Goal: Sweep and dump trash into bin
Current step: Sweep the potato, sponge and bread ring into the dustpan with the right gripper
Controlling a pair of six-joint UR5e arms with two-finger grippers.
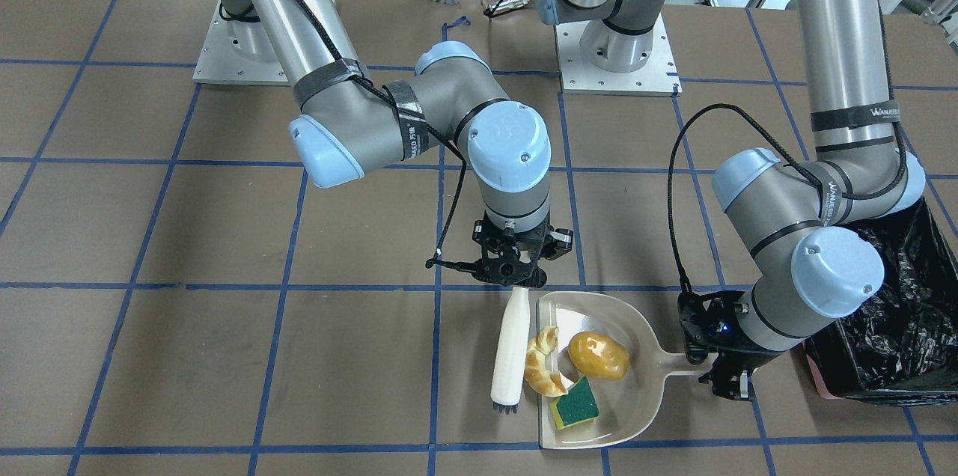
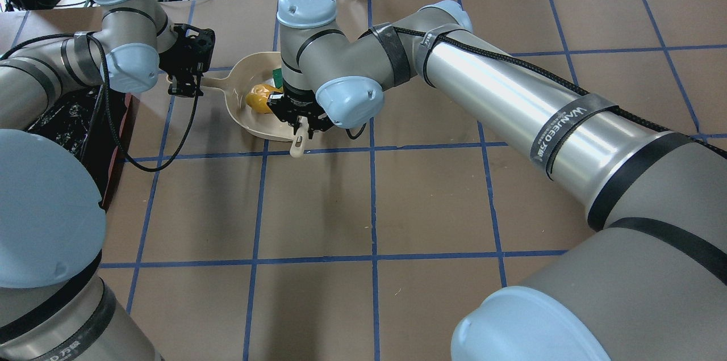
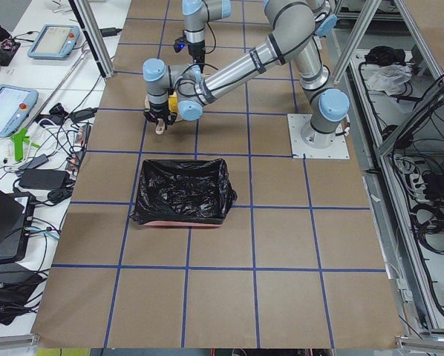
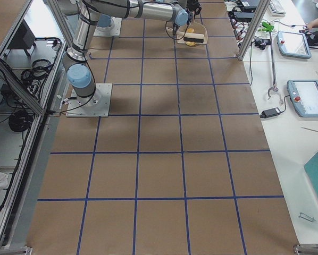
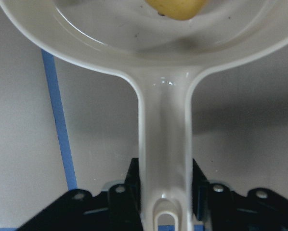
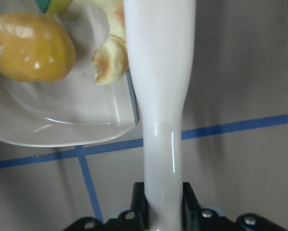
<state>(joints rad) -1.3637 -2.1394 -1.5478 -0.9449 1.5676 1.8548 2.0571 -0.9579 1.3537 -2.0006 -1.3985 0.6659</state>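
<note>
A beige dustpan (image 1: 644, 394) lies flat on the table, and my left gripper (image 1: 724, 379) is part open around its handle (image 5: 165, 154). Inside the pan rest the golden-brown potato (image 1: 597, 355) and the yellow-green sponge (image 1: 576, 404). The tan croissant (image 1: 545, 365) lies at the pan's open lip, against a white brush (image 1: 511, 349). My right gripper (image 1: 516, 278) is shut on the brush handle (image 6: 158, 96), with the brush stretched along the pan's mouth. The black-lined bin (image 1: 902, 326) stands just beyond my left arm; from the side the bin (image 3: 181, 191) looks open at the top.
Brown paper with a blue tape grid (image 2: 372, 208) covers the table. The two arm bases (image 1: 617, 49) sit at the robot's side. My left forearm (image 2: 45, 77) hangs over the bin (image 2: 74, 117). Tablets and cables (image 3: 14, 104) lie on a side bench.
</note>
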